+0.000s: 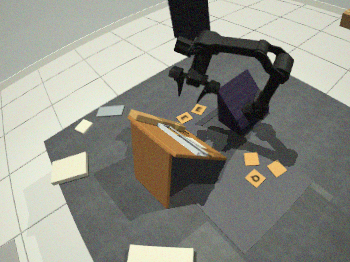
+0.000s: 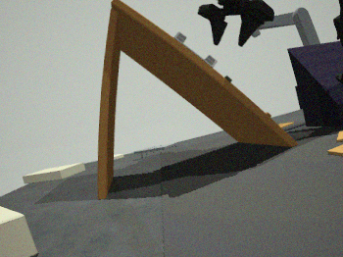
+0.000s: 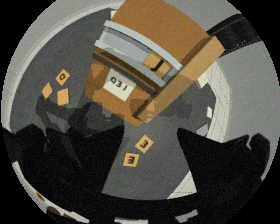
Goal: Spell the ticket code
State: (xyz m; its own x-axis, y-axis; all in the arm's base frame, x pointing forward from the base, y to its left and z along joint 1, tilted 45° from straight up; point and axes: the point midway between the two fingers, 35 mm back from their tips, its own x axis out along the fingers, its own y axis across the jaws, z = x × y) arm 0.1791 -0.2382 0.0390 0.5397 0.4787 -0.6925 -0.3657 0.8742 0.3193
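Note:
The tilted wooden board [image 1: 150, 167] [image 2: 171, 66] carries a pale letter rail [image 1: 180, 138] [image 3: 122, 42]. A tile marked J [image 3: 158, 64] lies in the rail, beside the wooden wall at its right end in the wrist view. The ticket [image 3: 120, 84] reads Q3J. A 3 tile [image 3: 144, 143] [image 1: 184, 117] and an E-like tile [image 3: 131, 160] [image 1: 199, 109] lie flat on the counter, by the board. A Q tile [image 3: 62, 77] [image 1: 255, 178] lies on the opposite side. My gripper [image 1: 189, 98] [image 2: 228, 44] [image 3: 151, 130] is open and empty, in the air above the 3 and E-like tiles.
Two tiles with no visible letter [image 1: 251, 159] [image 1: 277, 168] lie near the Q tile. A dark purple block [image 1: 240, 99] [image 2: 318, 76] stands beside the arm. Cream blocks [image 1: 70, 168] [image 1: 160, 253] and a pale blue flat piece [image 1: 110, 111] lie around the board.

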